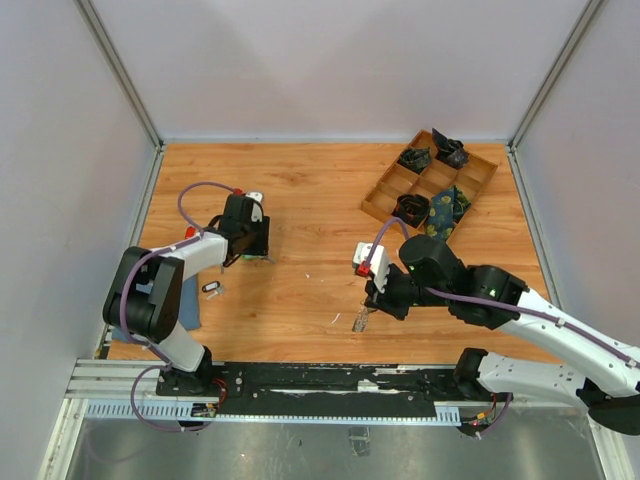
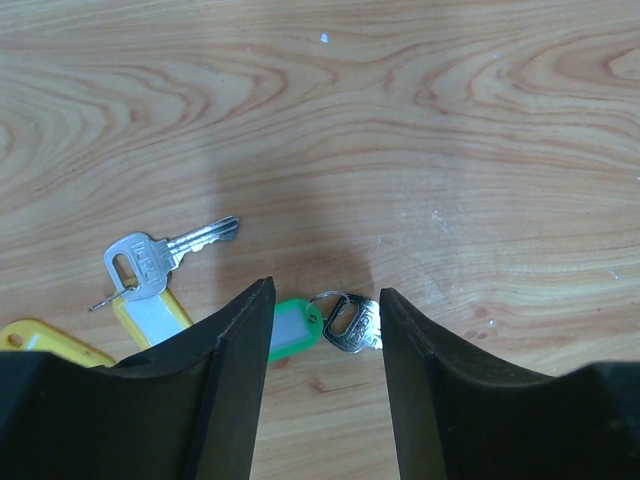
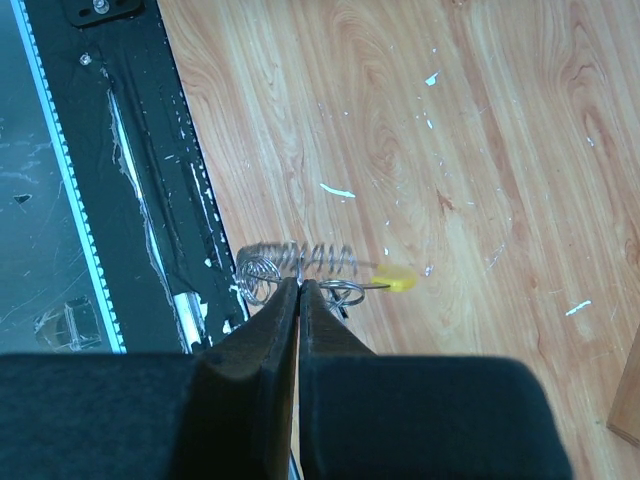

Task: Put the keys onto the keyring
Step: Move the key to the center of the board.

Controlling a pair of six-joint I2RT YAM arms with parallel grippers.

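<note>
My left gripper (image 2: pixel 326 292) is open and low over the table, its fingers either side of a silver key (image 2: pixel 352 323) on a small ring with a green tag (image 2: pixel 293 328). A second silver key (image 2: pixel 160 255) with a yellow tag (image 2: pixel 150 318) lies to its left. In the top view the left gripper (image 1: pixel 252 248) is at the table's left. My right gripper (image 3: pixel 301 283) is shut on the keyring (image 3: pixel 300 262), a coiled silver wire with a yellow sleeve (image 3: pixel 395 280) and small rings. In the top view the right gripper (image 1: pixel 372 300) holds it (image 1: pixel 361 320) near the front edge.
A wooden compartment tray (image 1: pixel 382 190) with dark fabric bundles stands at the back right. Another tagged key (image 1: pixel 212 288) and a blue object (image 1: pixel 189 302) lie by the left arm. The black rail (image 3: pixel 130 200) runs along the table's front edge.
</note>
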